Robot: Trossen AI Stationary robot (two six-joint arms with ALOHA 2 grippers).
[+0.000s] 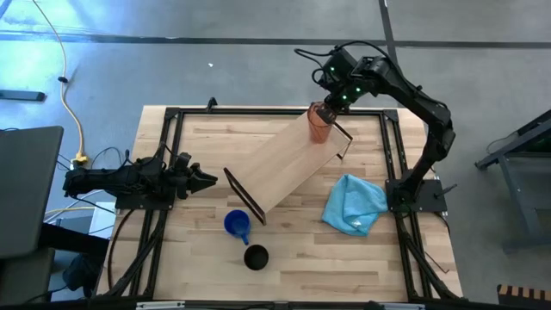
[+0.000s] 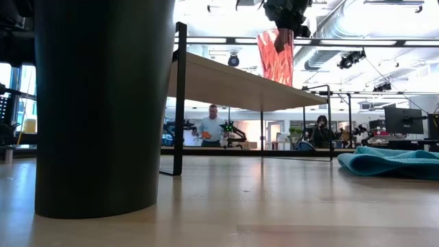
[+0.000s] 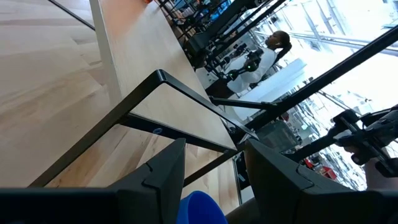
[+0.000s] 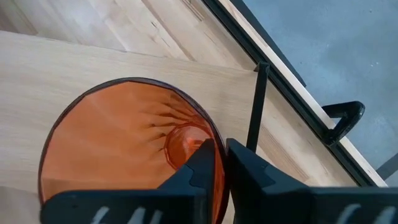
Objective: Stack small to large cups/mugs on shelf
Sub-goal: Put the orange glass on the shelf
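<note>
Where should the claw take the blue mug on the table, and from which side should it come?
Probably at the rim, coming from above. The blue mug stands upright with its mouth open upward, so one finger can go inside the wall and one outside. Its handle points toward the black cup, so grip on the opposite side, which faces the shelf bracket.

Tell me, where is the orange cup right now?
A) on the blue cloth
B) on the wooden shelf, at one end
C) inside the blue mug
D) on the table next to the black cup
B: the orange cup stands on the wooden shelf near one end, with the right gripper at its rim; the black cup and blue mug sit down on the table, and the blue cloth lies apart.
</note>
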